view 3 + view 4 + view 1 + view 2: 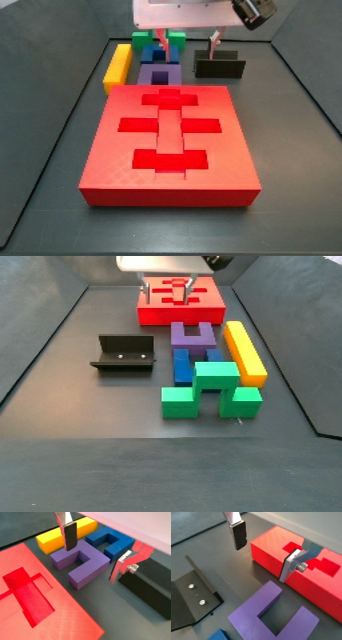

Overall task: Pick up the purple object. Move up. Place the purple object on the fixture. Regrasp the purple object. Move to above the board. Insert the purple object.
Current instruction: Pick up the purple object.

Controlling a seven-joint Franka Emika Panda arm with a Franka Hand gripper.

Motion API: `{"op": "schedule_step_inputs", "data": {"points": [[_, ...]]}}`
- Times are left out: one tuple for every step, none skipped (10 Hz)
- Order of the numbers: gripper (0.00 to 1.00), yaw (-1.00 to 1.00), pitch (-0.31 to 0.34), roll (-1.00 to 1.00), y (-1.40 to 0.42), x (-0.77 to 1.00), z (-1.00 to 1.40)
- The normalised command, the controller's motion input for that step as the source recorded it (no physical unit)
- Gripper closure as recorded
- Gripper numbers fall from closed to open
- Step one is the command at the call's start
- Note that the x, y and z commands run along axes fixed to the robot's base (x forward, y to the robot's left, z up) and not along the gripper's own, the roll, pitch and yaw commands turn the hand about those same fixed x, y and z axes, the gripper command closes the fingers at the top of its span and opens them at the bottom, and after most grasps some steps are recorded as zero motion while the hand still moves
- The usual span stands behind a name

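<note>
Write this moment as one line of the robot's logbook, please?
phase: approach | gripper: open, empty, above purple object | purple object: on floor, beside red board | fixture: empty

gripper (100, 554) body cropped in both wrist views, blue block (183, 365) partly hidden

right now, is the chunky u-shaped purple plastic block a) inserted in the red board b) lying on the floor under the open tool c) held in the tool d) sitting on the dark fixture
b: the chunky U-shaped purple plastic block lies on the floor, with the open tool above it.
</note>
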Motion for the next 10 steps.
{"op": "schedule_step_inputs", "data": {"points": [[0.00, -0.01, -0.097, 0.00, 0.00, -0.42, -0.46], [0.00, 0.03, -0.087, 0.00, 0.10, -0.28, -0.45], [0.00, 0.07, -0.067, 0.00, 0.13, -0.38, -0.37], [0.00, 0.05, -0.043, 0.00, 0.12, -0.35, -0.26], [0.00, 0.00, -0.046, 0.00, 0.02, 0.00, -0.23], [0.00, 0.00, -0.051, 0.00, -0.09, 0.53, -0.13], [0.00, 0.00, -0.013, 0.00, -0.29, 0.88, -0.03], [0.00, 0.00, -0.011, 0.00, -0.29, 0.77, -0.07], [0.00, 0.00, 0.000, 0.02, -0.07, 0.16, -0.26], [0.00, 0.00, 0.000, 0.03, 0.03, -0.08, -0.29]]}}
